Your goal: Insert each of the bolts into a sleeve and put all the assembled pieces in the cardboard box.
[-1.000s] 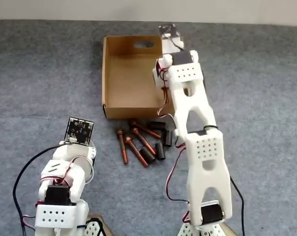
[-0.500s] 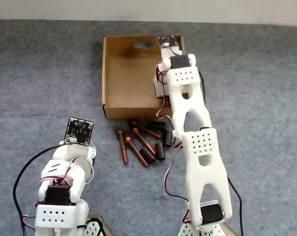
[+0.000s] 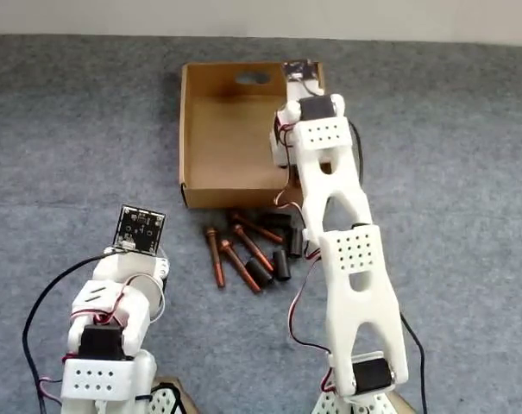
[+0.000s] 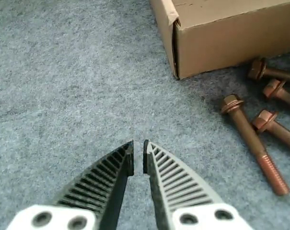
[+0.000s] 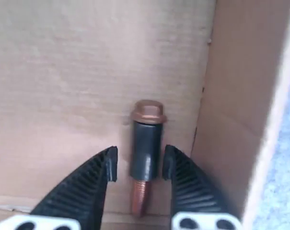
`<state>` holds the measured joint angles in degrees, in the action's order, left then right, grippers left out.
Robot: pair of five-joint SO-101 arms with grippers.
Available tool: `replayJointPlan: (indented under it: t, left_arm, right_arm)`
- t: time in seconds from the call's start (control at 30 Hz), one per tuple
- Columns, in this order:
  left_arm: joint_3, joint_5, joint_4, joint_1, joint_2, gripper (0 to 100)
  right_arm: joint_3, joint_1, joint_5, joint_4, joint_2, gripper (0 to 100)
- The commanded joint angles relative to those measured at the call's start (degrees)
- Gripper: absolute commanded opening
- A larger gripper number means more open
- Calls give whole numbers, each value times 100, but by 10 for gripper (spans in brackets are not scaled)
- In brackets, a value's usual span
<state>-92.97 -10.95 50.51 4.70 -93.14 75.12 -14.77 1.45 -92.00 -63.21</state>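
High view, table (image 3: 71,112): grey carpet carries everything, with the cardboard box at the far side and the two arms based at the near edge.
Right arm (image 3: 355,259): stretched out long from its base, wrist over the right-hand part of the box. I judge this is a reach for a finished piece already in the box.
Cardboard box (image 3: 226,138): open top, most of its floor bare. It stands just behind the loose parts, so a filled sleeve has only a short way to go.
Left arm (image 3: 105,310): folded back over its own base, well apart from the box, and so out of the other arm's way.
Bolts (image 3: 216,257): several copper-coloured ones lie fanned on the carpet just in front of the near box wall. They are not yet sleeved.
Sleeves (image 3: 280,263): short black tubes beside and among those bolts, near the right arm's forearm. Most of the task looks undone.
Assembled piece (image 5: 145,148): a bolt pushed through a black sleeve, head and threaded tip both showing. It lies flat on the box floor close to a side wall.
Right gripper (image 5: 140,155): jaws spread to either side of the sleeve with a gap on one side, so it straddles the piece and does not clamp it.
Left gripper (image 4: 138,155): jaws drawn in to a thin slit with nothing between them, above bare carpet and short of the box corner and nearest bolts.
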Motion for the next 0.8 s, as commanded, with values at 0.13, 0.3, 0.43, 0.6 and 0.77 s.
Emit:
replayJointPlan:
  t: [0.13, 0.3, 0.43, 0.6, 0.77]
  left_arm:
    - [-4, -53, 9, 48, -48, 59]
    - [-22, -53, 9, 48, -48, 59]
    - [-40, -53, -26, 48, -48, 59]
    - [-48, -53, -97, 57, -48, 59]
    - [-48, -53, -97, 57, -48, 59]
  right_arm:
    - [1886, 75, 53, -532, 127, 151]
    - [2659, 207, 44, -769, 180, 130]
    - [2492, 505, 44, -760, 215, 118]
    - [2448, 760, -466, -804, 215, 118]
    - [2105, 769, -695, -884, 57, 118]
